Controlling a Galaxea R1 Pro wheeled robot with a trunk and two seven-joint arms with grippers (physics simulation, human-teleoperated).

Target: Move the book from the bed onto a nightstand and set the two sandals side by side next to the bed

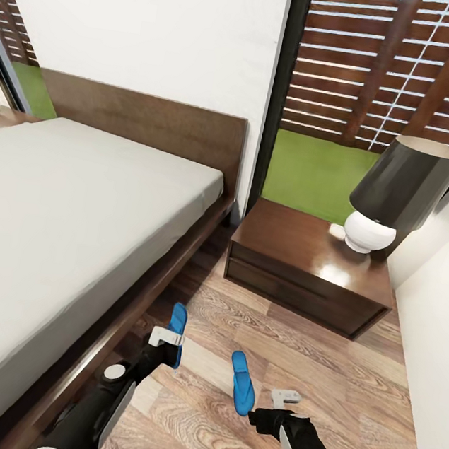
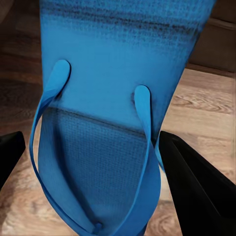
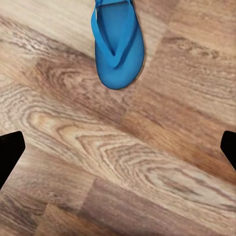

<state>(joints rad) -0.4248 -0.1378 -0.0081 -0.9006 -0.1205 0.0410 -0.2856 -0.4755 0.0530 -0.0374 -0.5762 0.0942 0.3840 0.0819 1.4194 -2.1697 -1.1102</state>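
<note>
Holding: my left gripper (image 2: 88, 162) has its jaws closed on one sandal (image 2: 113, 98), a dark finger (image 2: 196, 187) at each side of its sole, straps facing the wrist camera.
Left sandal: in the head view it (image 1: 178, 321) sits at my left gripper (image 1: 167, 339), over the floor (image 1: 317, 380) just beside the bed (image 1: 68, 217) frame.
Right gripper: my jaws (image 1: 284, 401) stand wide open over bare planks, gripping nothing; the finger tips (image 3: 10, 152) show at both edges of the wrist view.
Other sandal: it (image 1: 241, 382) lies flat on the floor, strap up, just beside my right gripper and apart from the first.
Nightstand: it (image 1: 297, 263) stands past the sandals beside the headboard (image 1: 147, 117), with a lamp (image 1: 393, 191) on its far right corner.
Book: I cannot see it.
</note>
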